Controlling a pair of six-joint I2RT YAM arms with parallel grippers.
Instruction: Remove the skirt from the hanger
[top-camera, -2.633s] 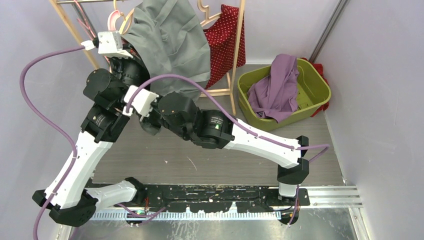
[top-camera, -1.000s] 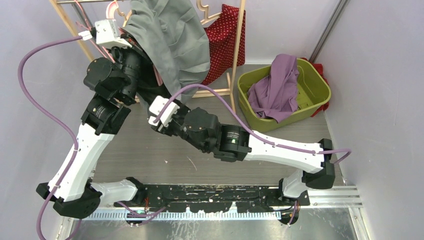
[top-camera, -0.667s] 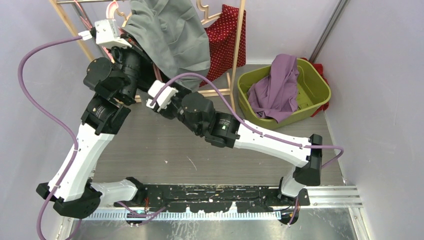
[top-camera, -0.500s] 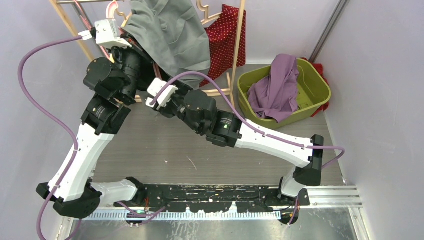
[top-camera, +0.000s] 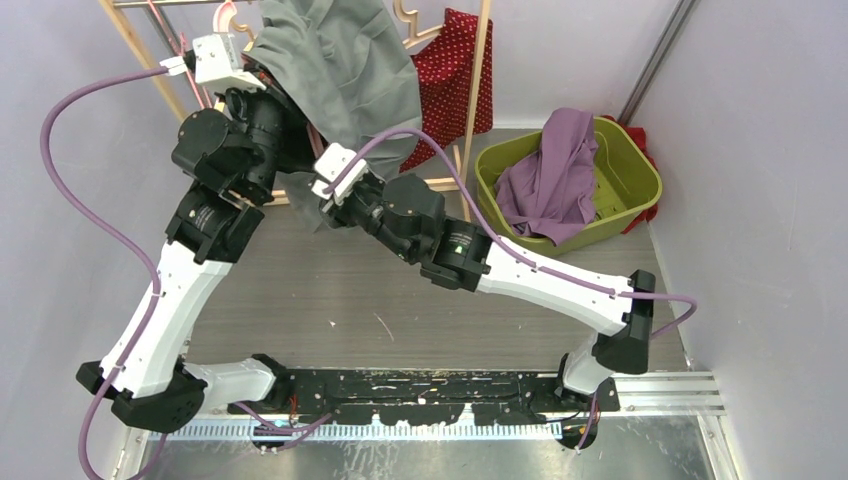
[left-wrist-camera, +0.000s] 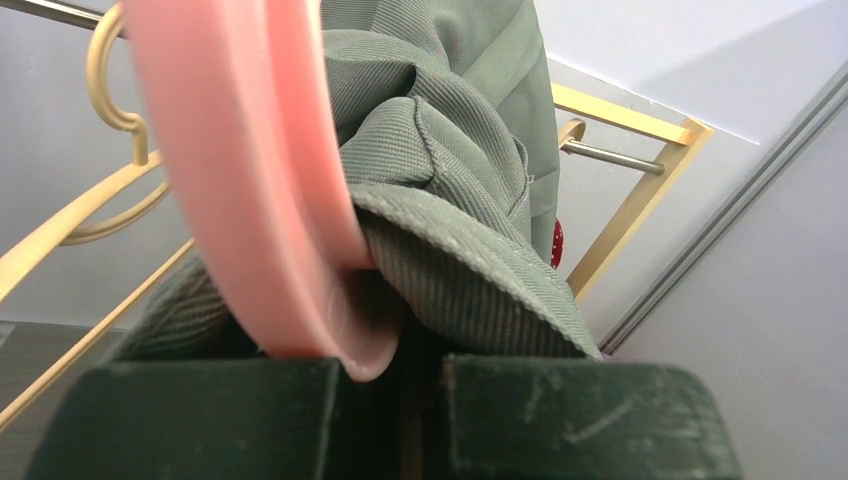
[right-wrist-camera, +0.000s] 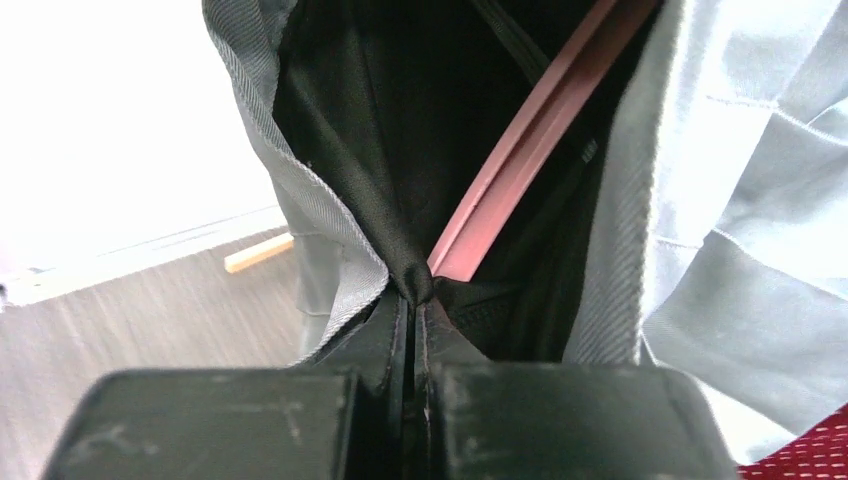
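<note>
At the far-left corner of the table (top-camera: 330, 300), under the wooden rack (top-camera: 478, 90): left fingers (left-wrist-camera: 180, 420) are nearly together, clamped on the end of the pink hanger (left-wrist-camera: 250, 180), with a fold of waistband wedged in beside it. Right fingers (right-wrist-camera: 580, 430) are shut to a thin slit, pinching a tuck of the dark inner fabric of the skirt (top-camera: 345, 70) just below the hanger arm. Versus 0.5 s ago, the right wrist sits further right and closer to the rack, tighter under the hem; the left arm has barely shifted; the skirt remains on the hanger. Skirt long axis runs down from the rail, waistband uppermost, hem toward the table and gathered toward the right fingers. A red dotted garment (top-camera: 450, 70) hangs just beside it.
</note>
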